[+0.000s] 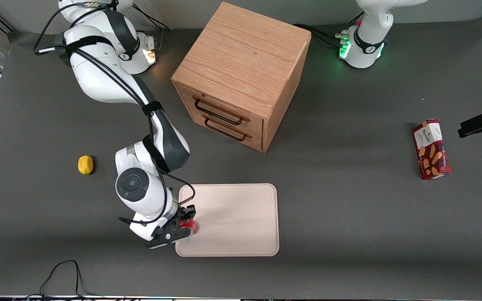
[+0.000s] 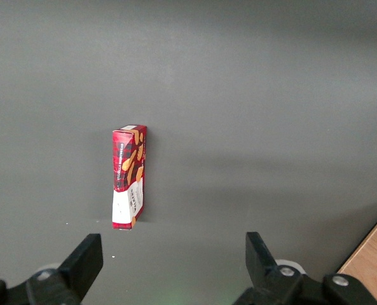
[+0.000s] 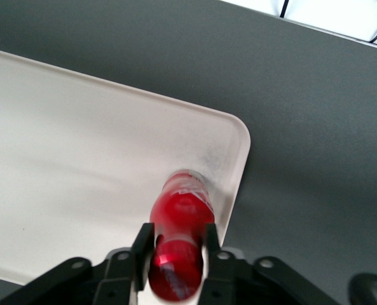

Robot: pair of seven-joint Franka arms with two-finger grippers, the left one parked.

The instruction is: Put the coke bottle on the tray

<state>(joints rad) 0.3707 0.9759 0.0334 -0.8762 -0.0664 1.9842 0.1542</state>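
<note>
The coke bottle (image 1: 193, 227), small and red, stands upright on the cream-white tray (image 1: 241, 217), at the tray's near corner toward the working arm's end. In the right wrist view I look down on its red cap and shoulder (image 3: 183, 213), with its silvery base close to the tray's rounded corner rim (image 3: 238, 136). My right gripper (image 1: 186, 223) is directly above the bottle. In the right wrist view the gripper (image 3: 177, 244) has its two black fingers (image 3: 143, 244) opening on either side of the bottle's upper part.
A wooden two-drawer cabinet (image 1: 241, 75) stands farther from the front camera than the tray. A yellow lemon (image 1: 85, 164) lies toward the working arm's end. A dark red biscuit box (image 1: 431, 149) lies toward the parked arm's end, and shows in the left wrist view (image 2: 130, 176).
</note>
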